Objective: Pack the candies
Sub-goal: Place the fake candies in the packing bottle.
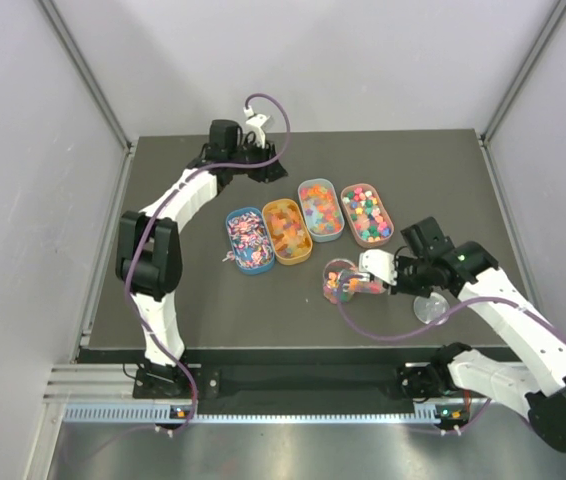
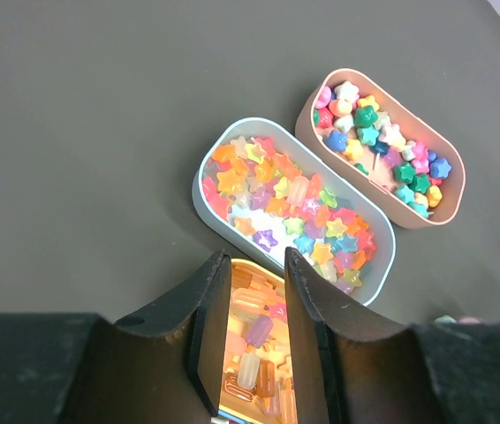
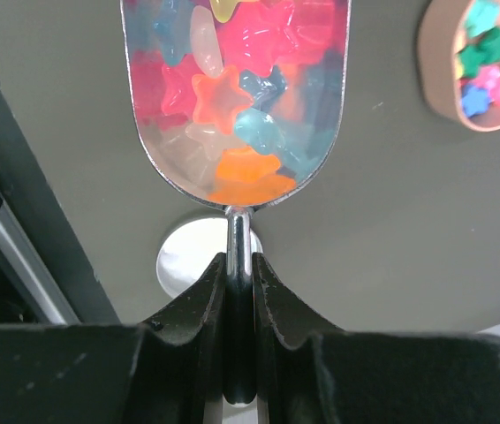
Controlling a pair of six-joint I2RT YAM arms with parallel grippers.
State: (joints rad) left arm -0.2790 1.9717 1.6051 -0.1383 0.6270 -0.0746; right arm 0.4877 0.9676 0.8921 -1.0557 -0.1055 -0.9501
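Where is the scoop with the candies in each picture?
Top external: the scoop sits right of centre, nearer than the peach tray.
Left wrist: not in it.
Right wrist: top middle, full of candies, handle between the fingers.
Shared landmark: the peach tray, in all three views.

The scoop [image 3: 148, 150] in my right gripper [image 3: 238, 265] runs off the picture at 12 o'clock, so I can't see its front lip or how many candies [image 3: 219, 97] it carries. Its handle vanishes between my jaws, and at 8 o'clock a pale round thing [image 3: 179, 261] is half covered, too little showing to name. At 2 o'clock a pink tray [image 3: 431, 62] is cut by the edge, and from my left wrist the orange tray [image 2: 259, 265] at 6 o'clock sits mostly hidden behind my left gripper [image 2: 254, 254].
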